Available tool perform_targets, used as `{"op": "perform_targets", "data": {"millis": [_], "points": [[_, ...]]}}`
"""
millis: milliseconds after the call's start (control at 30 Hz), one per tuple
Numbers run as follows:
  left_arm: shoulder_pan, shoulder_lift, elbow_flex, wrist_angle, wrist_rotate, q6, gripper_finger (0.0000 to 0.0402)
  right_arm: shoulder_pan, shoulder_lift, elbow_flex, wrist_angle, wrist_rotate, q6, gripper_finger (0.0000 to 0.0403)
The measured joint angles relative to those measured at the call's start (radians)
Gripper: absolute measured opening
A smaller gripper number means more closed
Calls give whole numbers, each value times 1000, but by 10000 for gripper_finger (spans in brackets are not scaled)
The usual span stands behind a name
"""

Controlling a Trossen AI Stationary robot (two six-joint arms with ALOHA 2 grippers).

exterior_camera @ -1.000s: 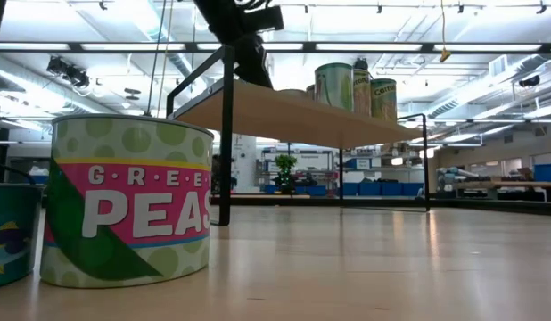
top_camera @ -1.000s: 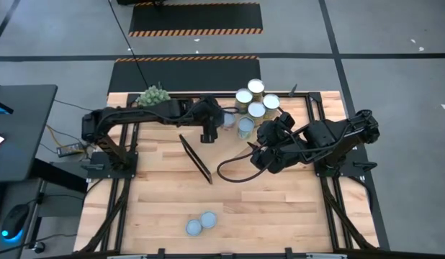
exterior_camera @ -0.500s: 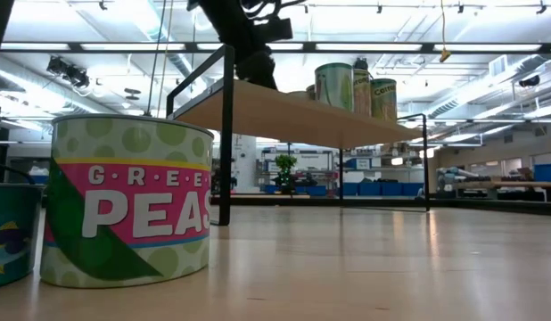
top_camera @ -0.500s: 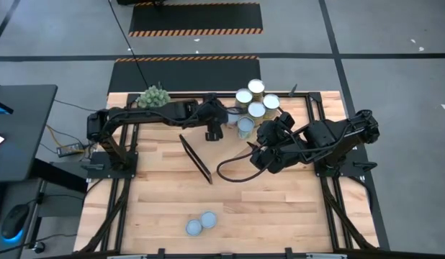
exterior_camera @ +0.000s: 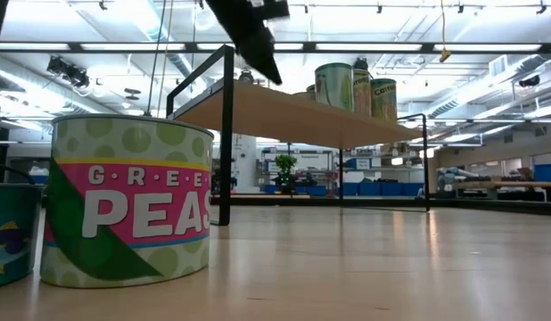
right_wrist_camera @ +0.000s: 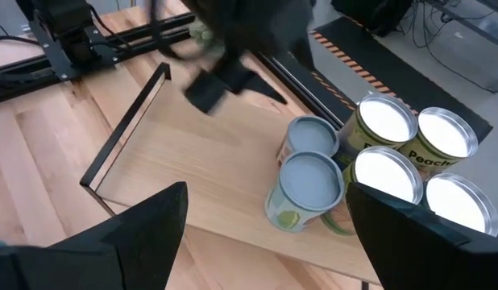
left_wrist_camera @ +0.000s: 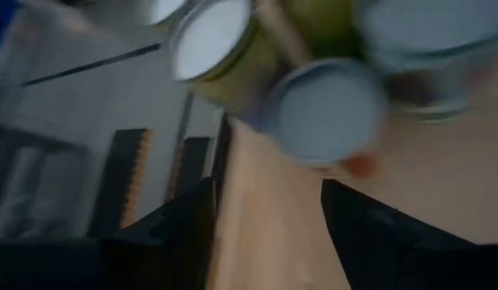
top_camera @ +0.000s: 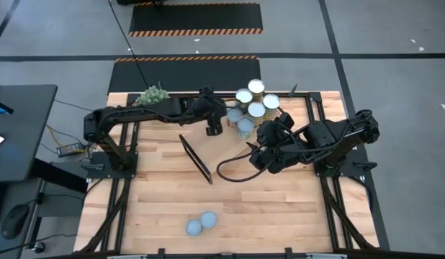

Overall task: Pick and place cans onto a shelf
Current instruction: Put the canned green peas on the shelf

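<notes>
The shelf [top_camera: 230, 147] stands across the table's far half, and its light-wood plank also shows in the low view [exterior_camera: 293, 114]. Several cans [top_camera: 255, 108] stand upright in a cluster on its far right part. My left gripper [top_camera: 214, 128] hangs open and empty just left of the cluster, above the shelf [exterior_camera: 260, 61]. Its wrist view [left_wrist_camera: 265, 242] faces a blue-grey can top [left_wrist_camera: 325, 113]. My right gripper [top_camera: 263, 147] is open and empty above the shelf, near side of the cans [right_wrist_camera: 265, 266]. Two more cans [top_camera: 201, 224] stand on the table by its near edge.
A green plant ball [top_camera: 152, 95] sits at the far left corner. A black cable [top_camera: 233, 171] loops over the table's middle. In the low view the green peas can [exterior_camera: 124, 201] and a blue can [exterior_camera: 8, 234] stand close to the camera.
My left gripper has shifted a little toward the table's far edge beside the cans and has tipped over. A blue-grey can beside it has moved right, closer to the other cans on the shelf. My right arm has kept still.
</notes>
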Motion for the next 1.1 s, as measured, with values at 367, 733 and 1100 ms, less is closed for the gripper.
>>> {"op": "perform_targets", "data": {"millis": [367, 733, 1100], "points": [[-103, -145, 64, -268, 355, -351, 231, 0, 0, 0, -7, -25, -29, 347], [-415, -347, -52, -314, 260, -526, 160, 14, 0, -4, 114, -63, -124, 347], [-783, -393, -221, -197, 131, -897, 139, 26, 0, -74, 226, -97, -220, 347]]}}
